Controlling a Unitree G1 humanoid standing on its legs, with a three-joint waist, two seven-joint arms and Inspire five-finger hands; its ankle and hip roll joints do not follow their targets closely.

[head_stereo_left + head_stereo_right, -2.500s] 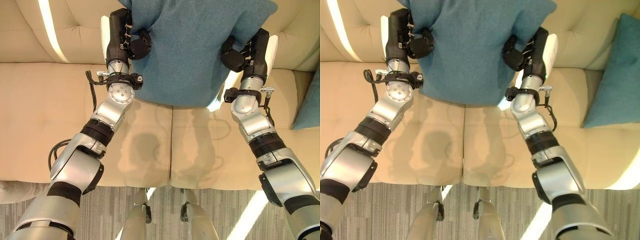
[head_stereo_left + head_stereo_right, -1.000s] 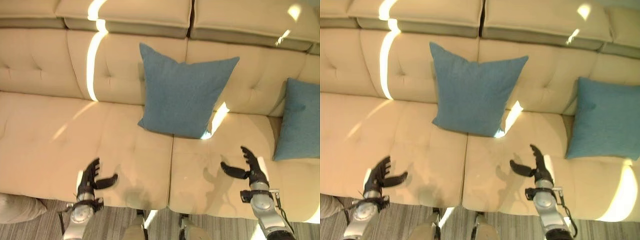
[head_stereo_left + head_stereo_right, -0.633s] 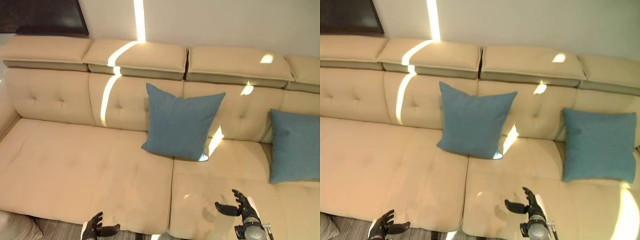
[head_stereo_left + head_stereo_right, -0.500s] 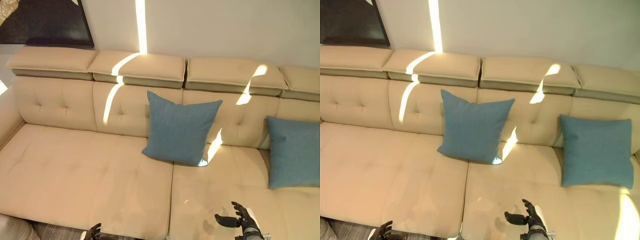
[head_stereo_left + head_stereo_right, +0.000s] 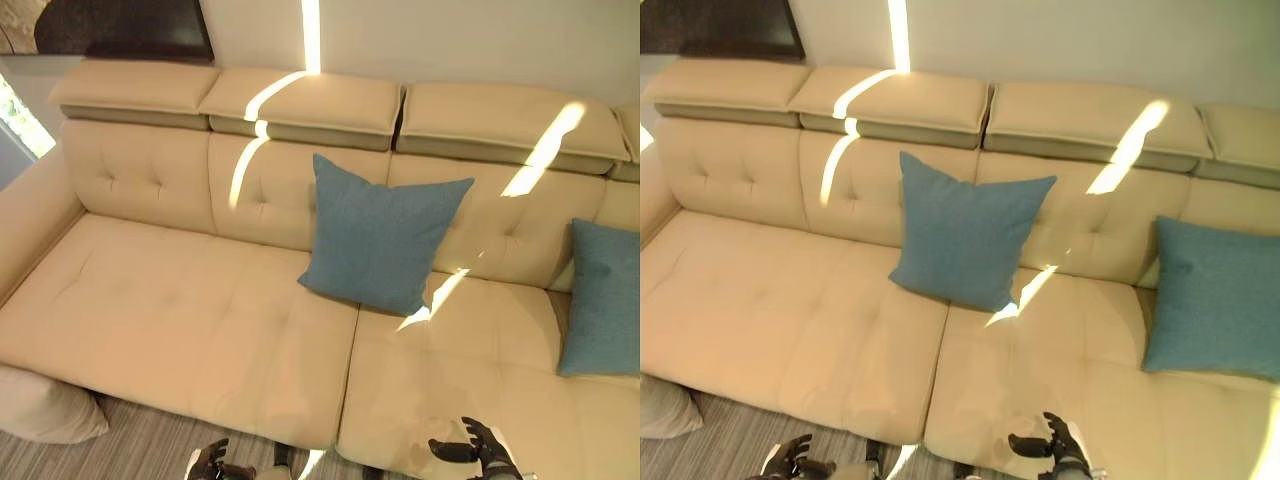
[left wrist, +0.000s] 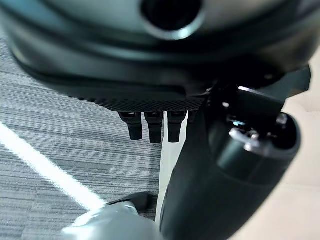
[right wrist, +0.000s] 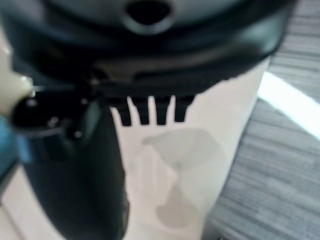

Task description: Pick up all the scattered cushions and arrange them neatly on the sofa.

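Both hands are empty with fingers spread loose: the left hand (image 5: 210, 462) hangs low at 7 o'clock over the striped floor (image 5: 150, 452), the right hand (image 5: 478, 448) at 5 o'clock over the sofa (image 5: 170, 320) seat edge, having let go of the teal cushion (image 5: 378, 240) they held seconds ago. That cushion now leans upright against the backrest at 12 o'clock, a second teal cushion (image 5: 1215, 300) stands at 3 o'clock. A pale cushion (image 5: 45, 408) at 8 o'clock on the floor likely comes next.
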